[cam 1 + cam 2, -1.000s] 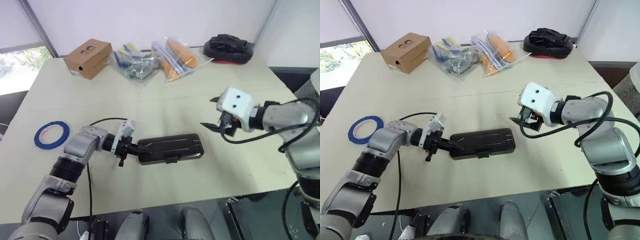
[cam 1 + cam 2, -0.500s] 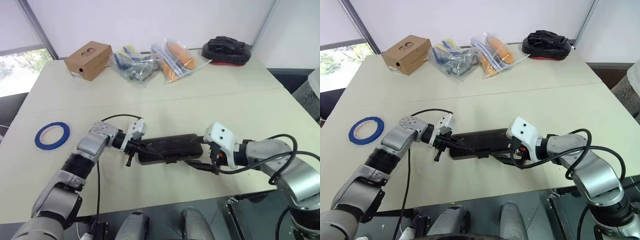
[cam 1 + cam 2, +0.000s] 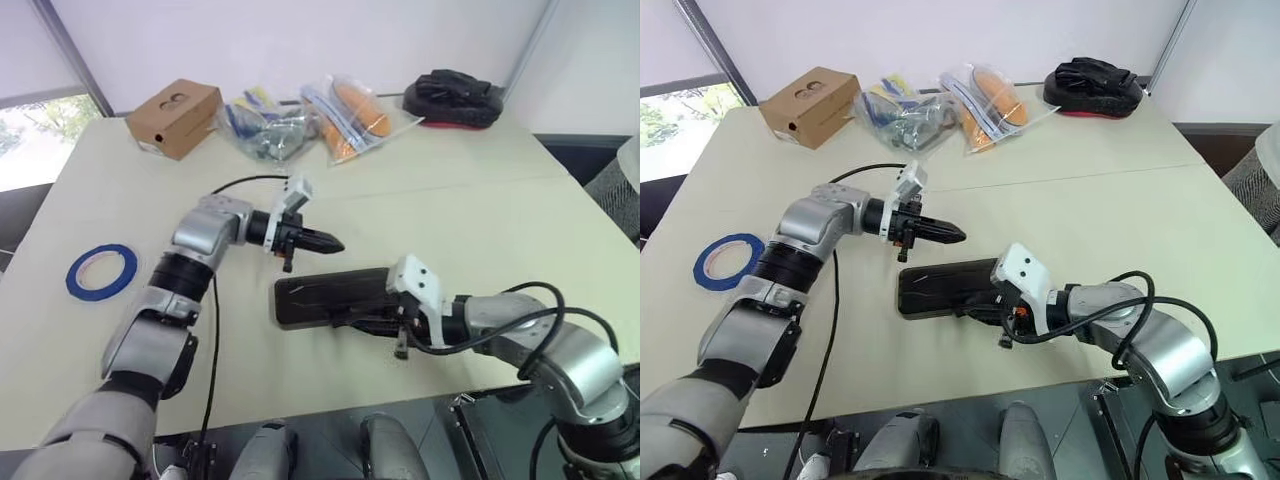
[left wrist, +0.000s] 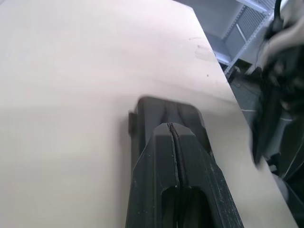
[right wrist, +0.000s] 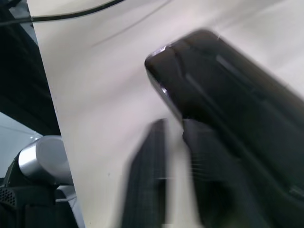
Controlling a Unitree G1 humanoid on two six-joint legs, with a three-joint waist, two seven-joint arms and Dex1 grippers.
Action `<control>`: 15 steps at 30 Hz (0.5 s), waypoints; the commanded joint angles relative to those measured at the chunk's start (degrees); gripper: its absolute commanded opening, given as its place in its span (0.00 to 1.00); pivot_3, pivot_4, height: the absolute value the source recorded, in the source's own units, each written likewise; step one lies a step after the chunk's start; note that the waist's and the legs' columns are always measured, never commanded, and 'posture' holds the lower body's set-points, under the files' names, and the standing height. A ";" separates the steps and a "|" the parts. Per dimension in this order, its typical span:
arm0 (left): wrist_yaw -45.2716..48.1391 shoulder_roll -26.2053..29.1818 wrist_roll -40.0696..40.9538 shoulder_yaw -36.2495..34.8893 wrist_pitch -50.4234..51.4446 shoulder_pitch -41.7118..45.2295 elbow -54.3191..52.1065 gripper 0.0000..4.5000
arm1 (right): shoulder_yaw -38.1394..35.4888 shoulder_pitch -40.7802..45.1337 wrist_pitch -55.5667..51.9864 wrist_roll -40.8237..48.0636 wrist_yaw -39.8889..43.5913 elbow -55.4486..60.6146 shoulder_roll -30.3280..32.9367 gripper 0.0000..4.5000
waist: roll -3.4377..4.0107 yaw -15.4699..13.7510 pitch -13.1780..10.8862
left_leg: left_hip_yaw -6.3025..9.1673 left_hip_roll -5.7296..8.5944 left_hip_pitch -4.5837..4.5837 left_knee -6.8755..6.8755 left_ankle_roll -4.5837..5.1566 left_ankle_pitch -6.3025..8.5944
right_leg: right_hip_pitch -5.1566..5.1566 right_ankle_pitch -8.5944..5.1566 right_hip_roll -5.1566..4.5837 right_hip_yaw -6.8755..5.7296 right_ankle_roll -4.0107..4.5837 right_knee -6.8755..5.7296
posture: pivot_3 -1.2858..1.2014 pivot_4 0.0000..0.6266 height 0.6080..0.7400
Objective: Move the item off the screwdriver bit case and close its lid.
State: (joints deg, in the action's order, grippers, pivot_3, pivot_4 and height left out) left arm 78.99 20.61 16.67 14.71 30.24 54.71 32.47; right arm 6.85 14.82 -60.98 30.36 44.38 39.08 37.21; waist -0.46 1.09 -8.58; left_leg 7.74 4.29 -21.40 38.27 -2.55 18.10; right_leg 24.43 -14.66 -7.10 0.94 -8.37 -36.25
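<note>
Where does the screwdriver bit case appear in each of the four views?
Left eye view: screwdriver bit case, centre, below the left gripper.
Right eye view: centre, beside the right gripper.
Left wrist view: just past its shut fingers.
Right wrist view: upper right.
Shared landmark: the pale table.

lid [image 3: 335, 292] — glossy dark plastic | table [image 3: 480, 200] — matt, smooth, pale

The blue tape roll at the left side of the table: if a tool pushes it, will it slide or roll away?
The blue tape roll lies flat on the table, so it would probably slide, not roll. It looks thin and hollow, so it is likely light and moves easily. Lifted onto its edge, it could roll.
</note>
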 commanded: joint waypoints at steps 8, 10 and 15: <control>-4.93 -5.20 -8.94 1.62 -14.45 0.98 14.19 0.00 | 7.27 -1.18 3.86 -4.22 -6.98 -3.35 -2.64 0.02 | -0.01 -0.49 -0.01 | -0.07 0.03 -0.05 0.04 -0.01 -0.01 | 0.00 0.00 -0.01 0.01 0.00 0.02 | 0.52 0.24 1.00; -6.20 -6.31 -9.99 1.41 -16.47 1.19 16.53 0.00 | 8.55 -1.52 4.43 -5.81 -8.65 -4.13 -3.12 0.02 | -0.01 -0.44 -0.01 | -0.07 0.04 -0.05 0.05 -0.01 -0.01 | 0.00 0.00 -0.01 0.01 0.00 0.01 | 0.52 0.24 1.00; -7.83 -8.36 -12.65 1.74 -20.64 0.75 20.36 0.00 | 10.71 -2.28 5.69 -9.47 -11.94 -6.01 -3.53 0.02 | -0.02 -0.37 0.01 | -0.09 0.04 -0.03 0.04 -0.01 -0.01 | 0.00 0.00 -0.01 0.01 0.00 0.00 | 0.52 0.24 1.00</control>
State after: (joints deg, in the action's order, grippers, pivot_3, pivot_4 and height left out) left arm 71.25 12.90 5.09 16.20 10.95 55.84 51.94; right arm 17.35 12.72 -56.27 22.16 33.82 33.25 34.30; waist -0.48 0.72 -8.58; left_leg 7.64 4.32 -21.41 38.31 -2.56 18.09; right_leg 24.42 -14.66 -7.11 0.95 -8.37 -36.25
